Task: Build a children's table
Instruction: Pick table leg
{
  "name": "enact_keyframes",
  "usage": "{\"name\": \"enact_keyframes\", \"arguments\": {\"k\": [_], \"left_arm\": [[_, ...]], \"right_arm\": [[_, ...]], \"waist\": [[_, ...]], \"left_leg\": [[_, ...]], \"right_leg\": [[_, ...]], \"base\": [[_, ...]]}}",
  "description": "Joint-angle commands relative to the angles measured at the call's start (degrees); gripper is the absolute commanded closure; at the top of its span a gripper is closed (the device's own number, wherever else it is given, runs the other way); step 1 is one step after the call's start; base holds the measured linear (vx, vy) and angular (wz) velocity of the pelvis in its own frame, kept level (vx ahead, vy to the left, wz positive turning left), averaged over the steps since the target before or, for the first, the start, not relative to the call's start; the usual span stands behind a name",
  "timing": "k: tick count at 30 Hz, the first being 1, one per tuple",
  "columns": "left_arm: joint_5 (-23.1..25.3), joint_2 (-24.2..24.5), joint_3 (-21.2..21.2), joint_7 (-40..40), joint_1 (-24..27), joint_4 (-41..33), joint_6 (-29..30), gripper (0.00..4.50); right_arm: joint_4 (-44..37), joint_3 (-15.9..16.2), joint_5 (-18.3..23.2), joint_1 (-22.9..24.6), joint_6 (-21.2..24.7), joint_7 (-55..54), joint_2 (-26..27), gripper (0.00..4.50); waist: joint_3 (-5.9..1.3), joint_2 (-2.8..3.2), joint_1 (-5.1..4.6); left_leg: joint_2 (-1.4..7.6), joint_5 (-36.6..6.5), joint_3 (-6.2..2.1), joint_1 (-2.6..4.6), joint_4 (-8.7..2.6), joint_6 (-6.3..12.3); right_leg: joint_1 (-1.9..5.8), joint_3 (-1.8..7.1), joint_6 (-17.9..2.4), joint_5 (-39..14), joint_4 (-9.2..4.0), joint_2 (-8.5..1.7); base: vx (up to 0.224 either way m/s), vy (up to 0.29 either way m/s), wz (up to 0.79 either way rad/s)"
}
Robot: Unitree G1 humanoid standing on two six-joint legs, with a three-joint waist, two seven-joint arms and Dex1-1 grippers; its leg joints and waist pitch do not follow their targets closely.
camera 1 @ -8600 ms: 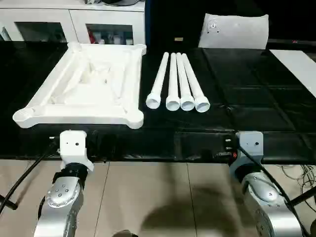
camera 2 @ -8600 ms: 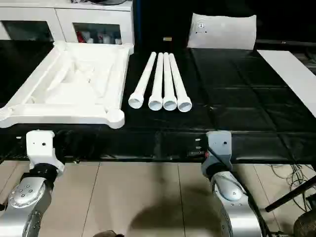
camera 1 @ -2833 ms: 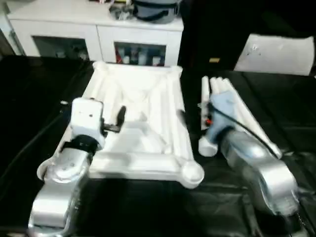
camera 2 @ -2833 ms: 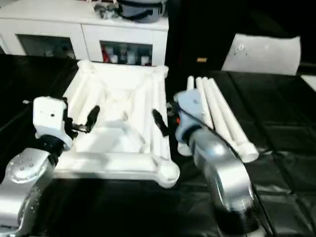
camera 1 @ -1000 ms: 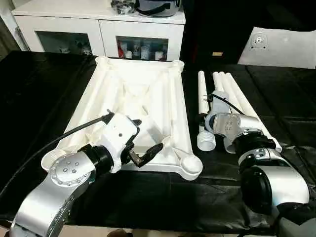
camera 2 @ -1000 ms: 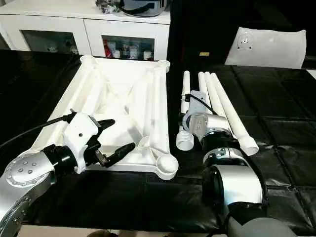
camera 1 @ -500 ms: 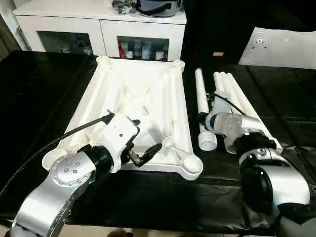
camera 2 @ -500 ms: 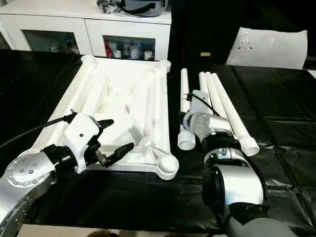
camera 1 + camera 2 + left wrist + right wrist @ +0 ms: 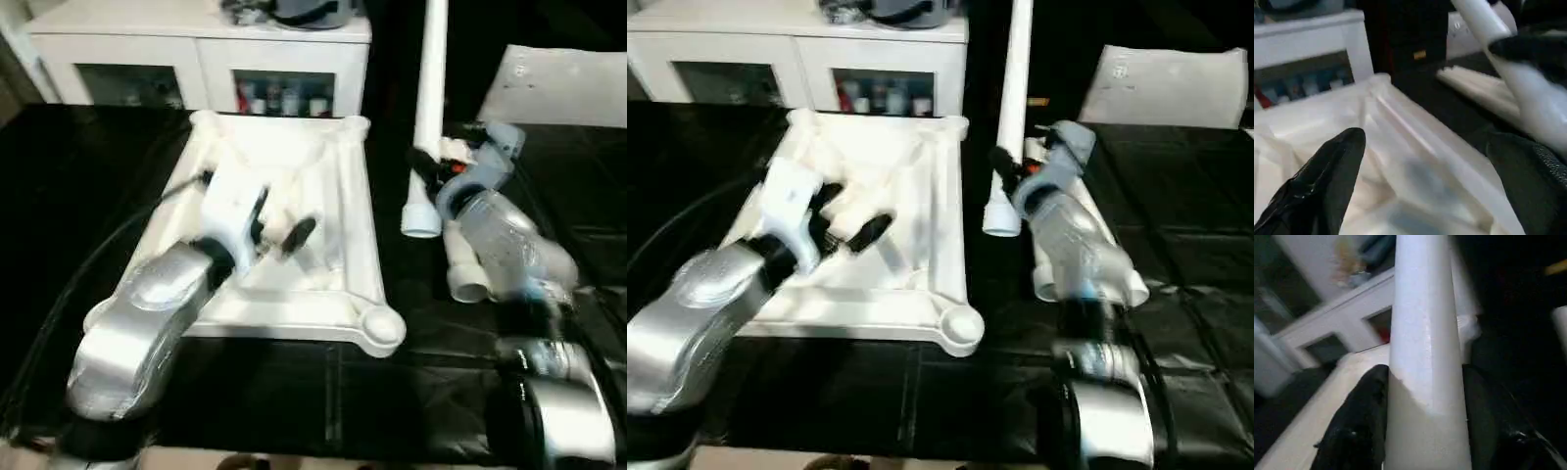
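Observation:
The white tabletop (image 9: pixel 323 186) lies underside up on the left half of the black table, ribs and round corner sockets (image 9: pixel 384 330) showing. My left gripper (image 9: pixel 279 223) hovers open over its middle, with nothing between its black fingers (image 9: pixel 1327 176). My right gripper (image 9: pixel 428 164) is shut on one white leg (image 9: pixel 429 88), which stands nearly upright above the table, wide end (image 9: pixel 421 221) down, just right of the tabletop's edge. In the right wrist view the leg (image 9: pixel 1425 333) runs between the two black fingers (image 9: pixel 1361 421). More legs (image 9: pixel 1117 264) lie behind my right forearm.
A white glass-door cabinet (image 9: pixel 196 59) stands behind the black-covered work table (image 9: pixel 88 176). A white padded object (image 9: pixel 558 83) rests at the back right. The lifted leg hangs over bare black cover between the tabletop and the lying legs.
My right gripper has lifted one leg off the table and swung it nearly upright. My left arm has risen and reached farther over the tabletop, still open.

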Motion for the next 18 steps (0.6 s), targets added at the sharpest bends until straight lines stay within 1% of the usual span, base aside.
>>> {"name": "enact_keyframes", "arguments": {"k": [1, 2, 3, 4, 5, 6, 7, 8, 9, 10, 11, 12, 14, 15, 16, 17, 18], "left_arm": [[-1.4, -1.7, 1.7, 1.2, -2.1, 1.5, -1.0, 0.00], [-3.6, -4.1, 4.0, 2.5, -3.7, 2.4, 0.1, 0.00], [-6.3, -6.7, 6.6, 3.4, -6.0, 3.3, 1.6, 0.00], [-8.1, -8.3, 8.3, 3.8, -7.7, 4.1, 2.4, 0.00], [-8.1, -8.3, 8.3, 3.8, -7.7, 4.1, 2.4, 0.00], [-12.8, -11.1, 12.0, 4.2, -11.2, 6.2, 3.9, 0.00], [-14.7, -12.2, 13.5, 4.6, -12.3, 6.9, 4.4, 0.00], [-16.7, -13.2, 14.9, 4.9, -13.3, 7.6, 5.0, 0.00], [-18.5, -13.9, 15.6, 4.5, -14.4, 8.3, 5.8, 0.00], [-19.4, -14.0, 15.6, 3.6, -15.3, 8.8, 6.4, 0.00], [-19.7, -14.1, 15.5, 3.3, -15.6, 9.0, 6.6, 0.00], [-20.8, -14.5, 15.6, 2.9, -16.0, 9.2, 7.2, 0.00], [-24.6, -17.1, 17.8, 3.5, -17.5, 9.7, 8.8, 0.00], [-27.4, -18.3, 19.0, 3.7, -18.3, 9.7, 9.7, 0.00], [-27.8, -18.4, 19.1, 3.7, -18.4, 9.7, 9.9, 0.00], [-28.9, -18.8, 19.6, 3.8, -18.9, 9.7, 10.4, 0.00], [-30.4, -19.4, 20.2, 4.2, -19.5, 9.8, 11.1, 0.00]], "right_arm": [[-4.5, -0.2, 3.6, 1.1, 0.5, 3.2, 0.2, 2.66], [-6.1, 0.2, 4.7, 2.1, 0.2, 4.9, 0.2, 2.66], [-8.5, 0.0, 7.0, 3.3, 1.4, 6.8, 0.4, 2.66], [-10.3, 0.0, 8.6, 4.2, 2.0, 8.5, 0.5, 2.66], [-10.3, 0.0, 8.6, 4.2, 2.0, 8.5, 0.5, 2.66], [-13.4, -0.3, 11.8, 5.6, 3.2, 11.3, 0.8, 2.66], [-14.0, -0.3, 12.4, 5.9, 3.2, 12.0, 0.8, 2.66], [-14.6, -0.4, 13.4, 6.2, 3.8, 12.6, 0.9, 2.66], [-15.7, -0.1, 14.7, 6.7, 4.4, 13.6, 1.0, 2.66], [-16.8, 0.2, 15.9, 7.1, 5.3, 14.4, 1.1, 2.66], [-17.2, 0.3, 16.3, 7.3, 5.6, 14.7, 1.1, 2.66], [-18.0, 0.8, 17.0, 7.6, 6.0, 15.4, 1.1, 2.66], [-19.7, 2.5, 17.9, 8.2, 7.1, 16.7, 0.8, 2.66], [-20.2, 3.1, 18.1, 8.3, 7.5, 17.1, 0.6, 2.66], [-20.3, 3.2, 18.2, 8.3, 7.6, 17.2, 0.6, 2.66], [-20.6, 3.5, 18.4, 8.4, 7.9, 17.6, 0.4, 2.66], [-21.1, 3.9, 18.9, 8.5, 8.5, 18.1, 0.2, 2.66]], "waist": [[-4.33, 0.32, 0.41], [-4.30, 1.91, 0.71], [-4.12, 1.05, 0.49], [-4.25, 0.92, 0.88], [-4.32, 0.88, 1.04], [-4.22, 1.07, 1.19], [-4.24, 1.07, 1.17], [-4.15, 0.95, 1.18], [-4.12, 0.73, 1.11], [-4.19, 0.67, 1.18], [-4.19, 0.83, 1.30], [-4.11, 0.66, 1.20], [-4.19, 0.77, 1.28], [-4.26, 0.61, 1.30], [-4.30, 0.62, 1.29], [-4.26, 0.23, 1.23], [-4.19, 0.42, 1.31]], "left_leg": [[3.37, -6.0, -1.43, 0.86, -4.25, 0.82], [3.33, -6.2, -1.64, 0.93, -4.14, 0.62], [3.44, -7.0, -1.36, 0.85, -4.15, 0.63], [3.28, -6.2, -1.39, 0.79, -4.01, 1.10], [3.30, -5.7, -1.44, 0.79, -3.98, 1.63], [2.89, -5.2, -1.23, 0.63, -3.70, 2.74], [3.09, -5.4, -1.27, 0.76, -3.69, 2.86], [3.08, -4.7, -1.48, 0.35, -3.89, 3.20], [2.93, -4.5, -1.31, 0.34, -3.81, 3.36], [2.99, -4.3, -1.31, 0.44, -3.78, 3.70], [3.00, -4.2, -1.35, 0.48, -3.79, 3.82], [3.04, -4.4, -1.41, 0.41, -3.94, 3.95], [3.07, -4.0, -1.40, 0.46, -3.84, 3.76], [3.13, -3.4, -1.36, 0.39, -3.75, 3.91], [3.14, -3.0, -1.43, 0.29, -3.77, 4.01], [3.12, -2.9, -1.36, 0.28, -3.81, 4.15], [3.05, -3.3, -1.35, 0.24, -3.76, 4.26]], "right_leg": [[3.34, 2.81, -13.3, 0.1, -4.44, -4.59], [3.17, 2.75, -13.6, -0.3, -4.29, -4.75], [3.33, 2.80, -14.2, -0.6, -4.71, -4.60], [3.55, 2.78, -14.6, -0.3, -4.66, -4.66], [3.50, 2.78, -14.6, -0.2, -4.66, -4.71], [3.37, 2.75, -14.3, -2.2, -4.90, -4.73], [3.25, 2.77, -14.4, -3.0, -5.05, -4.80], [3.45, 2.59, -14.0, -4.1, -5.04, -4.70], [3.40, 2.59, -13.8, -4.7, -5.15, -4.61], [3.30, 2.58, -13.4, -5.7, -5.24, -4.59], [3.22, 2.58, -13.2, -6.1, -5.22, -4.61], [3.14, 2.53, -12.6, -7.2, -5.40, -4.49], [3.09, 2.47, -12.6, -7.7, -5.38, -4.61], [3.08, 2.51, -12.8, -6.9, -5.36, -4.63], [3.16, 2.48, -12.9, -6.5, -5.26, -4.65], [3.09, 2.48, -12.7, -6.5, -5.33, -4.59], [3.08, 2.48, -12.7, -7.3, -5.40, -4.70]], "base": [[0.000, 0.000, 0.00], [0.000, 0.000, 0.00], [0.000, 0.000, 0.00], [0.000, 0.000, 0.00], [0.000, 0.000, 0.00], [0.000, 0.000, 0.00], [0.000, 0.000, 0.00], [0.000, 0.000, 0.00], [0.000, 0.000, 0.00], [0.000, 0.000, 0.00], [0.000, 0.000, 0.00], [0.000, 0.000, 0.00], [0.000, 0.000, 0.00], [0.000, 0.000, 0.00], [0.000, 0.000, 0.00], [0.000, 0.000, 0.00], [0.000, 0.000, 0.00]]}}
